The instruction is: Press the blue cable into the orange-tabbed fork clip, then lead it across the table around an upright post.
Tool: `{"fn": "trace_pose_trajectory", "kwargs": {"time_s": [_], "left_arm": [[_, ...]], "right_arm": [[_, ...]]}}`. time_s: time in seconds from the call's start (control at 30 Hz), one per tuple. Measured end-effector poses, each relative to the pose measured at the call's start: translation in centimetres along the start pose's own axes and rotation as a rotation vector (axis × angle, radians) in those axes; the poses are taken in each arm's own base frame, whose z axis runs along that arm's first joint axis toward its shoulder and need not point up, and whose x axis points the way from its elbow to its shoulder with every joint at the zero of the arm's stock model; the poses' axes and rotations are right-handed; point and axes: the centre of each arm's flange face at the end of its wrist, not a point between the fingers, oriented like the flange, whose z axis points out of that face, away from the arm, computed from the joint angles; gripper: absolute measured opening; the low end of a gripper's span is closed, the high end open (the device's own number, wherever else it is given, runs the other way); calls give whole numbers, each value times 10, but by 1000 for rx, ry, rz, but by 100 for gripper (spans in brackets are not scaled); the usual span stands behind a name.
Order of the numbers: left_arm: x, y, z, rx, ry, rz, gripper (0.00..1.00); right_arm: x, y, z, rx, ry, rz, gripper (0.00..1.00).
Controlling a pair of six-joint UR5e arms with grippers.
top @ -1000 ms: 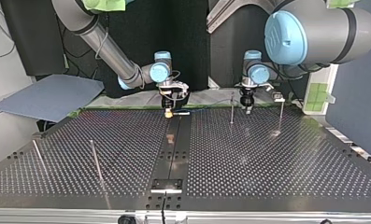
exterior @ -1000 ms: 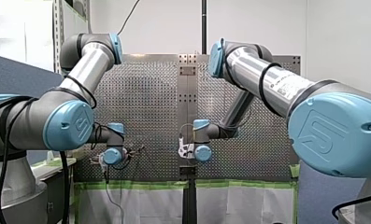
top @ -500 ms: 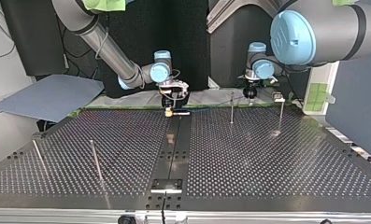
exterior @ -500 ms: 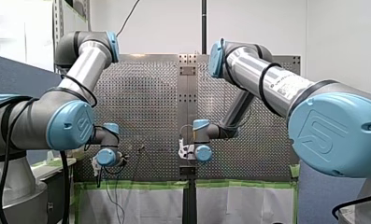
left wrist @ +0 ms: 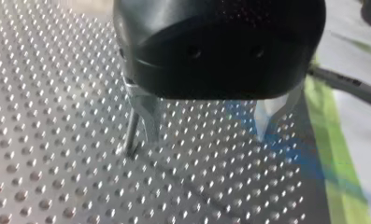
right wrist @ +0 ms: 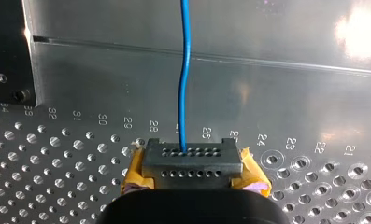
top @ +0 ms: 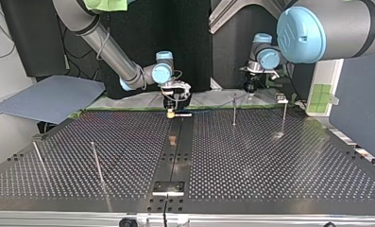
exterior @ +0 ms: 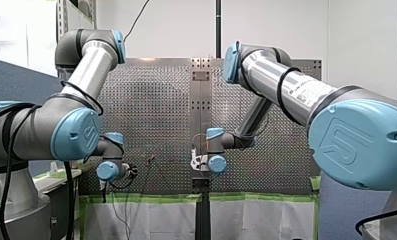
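My left hand (left wrist: 205, 135) hangs released just beside the upright post (left wrist: 132, 133), my right hand (top: 171, 111) holds the blue cable (right wrist: 187, 42), and the cable, near that post, looks light and limp, best pinched there.

Our left arm (exterior: 88, 70) and our right arm (exterior: 266, 70): silver tubes, grey joints, pale-blue caps (exterior: 76, 134) embossed with a logo, black cables (exterior: 282, 86) looped along them. Our left hand (left wrist: 204, 133): glossy black housing, two metal fingers (left wrist: 143, 114). Our right hand (right wrist: 192, 163): black, yellow-orange padding.
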Motion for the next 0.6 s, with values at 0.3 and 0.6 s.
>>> {"fn": "trace_pose_trajectory", "kwargs": {"time_s": [0.3, 0.6], "left_arm": [[17, -7, -31, 68, 40, 57, 100], [10, -24, -64, 151, 67, 81, 100]], "right_arm": [[0, 0, 0, 0, -2, 0, 0], [-1, 0, 0, 0, -3, 2, 0]]}}
